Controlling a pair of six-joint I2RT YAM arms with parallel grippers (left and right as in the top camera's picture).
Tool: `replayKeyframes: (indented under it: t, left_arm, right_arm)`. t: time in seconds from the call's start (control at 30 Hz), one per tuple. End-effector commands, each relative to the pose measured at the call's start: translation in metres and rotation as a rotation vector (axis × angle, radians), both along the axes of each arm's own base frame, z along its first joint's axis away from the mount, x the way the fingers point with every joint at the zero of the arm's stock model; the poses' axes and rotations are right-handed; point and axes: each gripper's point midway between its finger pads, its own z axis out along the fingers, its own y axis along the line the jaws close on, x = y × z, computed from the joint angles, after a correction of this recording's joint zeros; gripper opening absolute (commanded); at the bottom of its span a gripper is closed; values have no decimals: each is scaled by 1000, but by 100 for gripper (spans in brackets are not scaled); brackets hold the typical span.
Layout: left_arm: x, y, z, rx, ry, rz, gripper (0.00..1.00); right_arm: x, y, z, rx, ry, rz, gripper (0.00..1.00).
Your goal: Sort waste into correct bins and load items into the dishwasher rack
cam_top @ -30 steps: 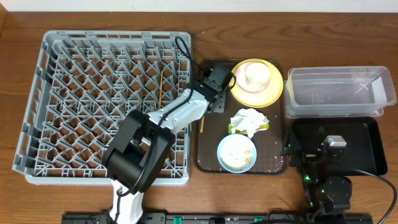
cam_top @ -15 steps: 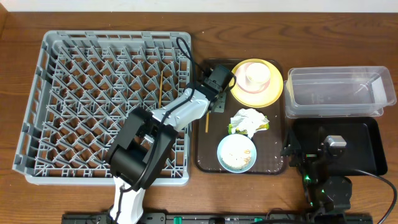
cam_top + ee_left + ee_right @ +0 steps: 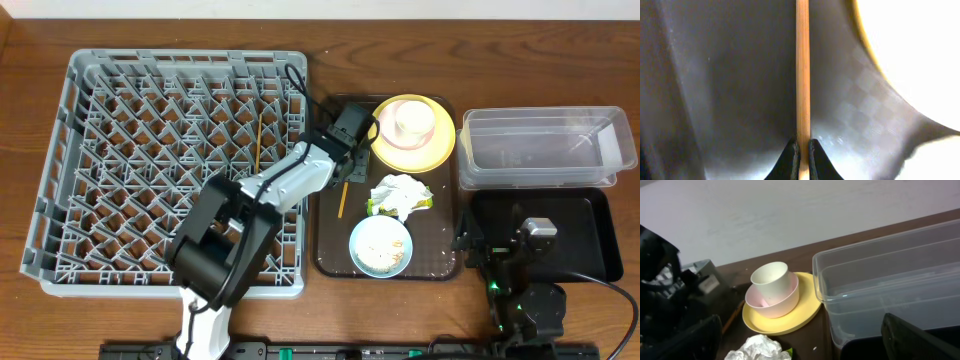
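Brown wooden tabletop [image 3: 30,320]: over the dark serving tray [image 3: 330,250], the left gripper [image 3: 803,147] is pinched shut on one chopstick [image 3: 803,70], its long axis running straight out from the fingertips. Just beside it, on the left arm's side, stands the dishwasher rack [image 3: 60,150], the likely destination; no writing is legible.

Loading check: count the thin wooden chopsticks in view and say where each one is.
2. One thin wooden chopstick lies in the large grey plastic rack; the other is pinched by the left gripper over the dark brown serving tray. None seems hidden.
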Motion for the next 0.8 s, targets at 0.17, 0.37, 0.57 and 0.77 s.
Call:
replayKeyframes:
  t: [0.17, 0.37, 0.57, 0.77]
  left_arm:
    - [18, 34, 121, 33, -292, 67, 6]
    - [15, 97, 150, 275, -378, 160, 6]
    - [10, 152, 142, 431, -310, 246, 9]
    - [8, 181, 133, 433, -238, 296, 9]
  right_arm:
    - [0, 2, -1, -11, 1, 8, 99]
    - [0, 2, -1, -11, 1, 8, 99]
    - [0, 2, -1, -10, 1, 8, 99]
    - [0, 2, -1, -10, 1, 8, 99]
